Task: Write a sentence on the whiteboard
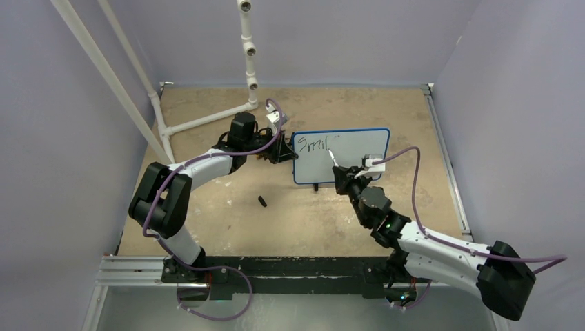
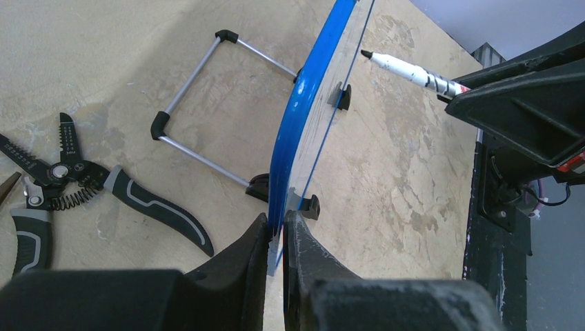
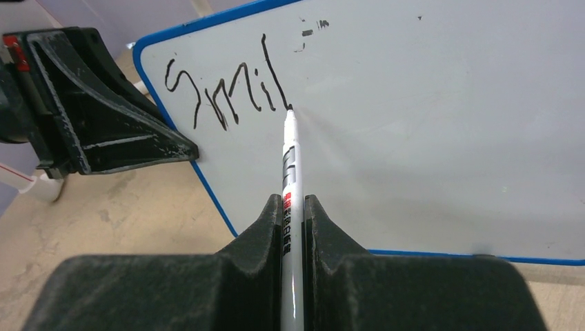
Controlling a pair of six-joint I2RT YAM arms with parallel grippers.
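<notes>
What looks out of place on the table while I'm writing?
A small black cylinder, possibly a pen cap, lies loose on the tan table in front of the blue-framed whiteboard. Black-and-grey spring-loaded cutters lie behind it, unrelated to writing. A few stray black dashes sit above the handwritten letters.

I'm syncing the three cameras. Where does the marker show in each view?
Top external: marker centre, tip at the whiteboard.
Left wrist: upper right, beyond the whiteboard's edge.
Right wrist: centre, held in the right gripper.
Shared landmark: the whiteboard's blue frame.

Lavender walls (image 1: 524, 69), mottled tan tabletop (image 1: 310, 227)
</notes>
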